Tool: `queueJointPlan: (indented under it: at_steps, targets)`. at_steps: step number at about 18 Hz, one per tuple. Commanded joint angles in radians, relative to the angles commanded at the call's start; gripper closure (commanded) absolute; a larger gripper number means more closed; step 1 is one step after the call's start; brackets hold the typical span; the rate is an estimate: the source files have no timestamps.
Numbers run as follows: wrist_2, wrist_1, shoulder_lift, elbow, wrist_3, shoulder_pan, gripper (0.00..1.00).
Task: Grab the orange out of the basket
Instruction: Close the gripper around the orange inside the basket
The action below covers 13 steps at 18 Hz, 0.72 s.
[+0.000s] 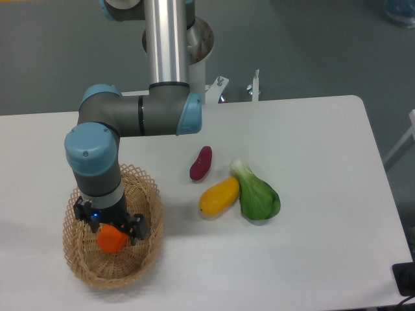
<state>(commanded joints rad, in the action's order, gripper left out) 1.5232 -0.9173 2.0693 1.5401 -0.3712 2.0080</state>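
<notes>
**Claw above the wicker basket, over the orange**

We see the black two-finger claw (109,228) hanging straight down from the grey and pale-blue arm (97,159), above the oval tan wicker basket with the open lattice rim (148,194). Directly under it lies the small round bright orange fruit (112,240), on the basket floor, its top hidden by the claw body. We can tell that the fingers are parted wide, not closed on the fruit; they are visible from this angle.

The basket stands on a smooth white desk (311,136) with rounded corners. To the right of the claw and well apart from it, outside the basket, lie a dark red-purple elongated vegetable (201,162), a yellow-orange mango-like fruit (219,195) and a leafy green bok choy (257,194); the yellow fruit and the greens touch. Behind the desk we see a grey floor (311,45) and the arm's round silver mounting column (167,39).
</notes>
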Motion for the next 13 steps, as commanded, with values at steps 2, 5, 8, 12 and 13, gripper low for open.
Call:
queueJointPlan:
  at_steps: [2,5,8,12,13]
  targets:
    - [0.000,0.003,0.012,-0.002,0.026,-0.006,0.00]
    - [0.003,0.003,0.028,-0.006,0.038,-0.015,0.00]
    - [0.040,0.003,0.035,0.000,0.037,-0.050,0.00]
    - [0.087,0.005,0.048,0.000,0.029,-0.063,0.00]
    - [0.086,0.006,0.043,0.003,0.023,-0.063,0.00]
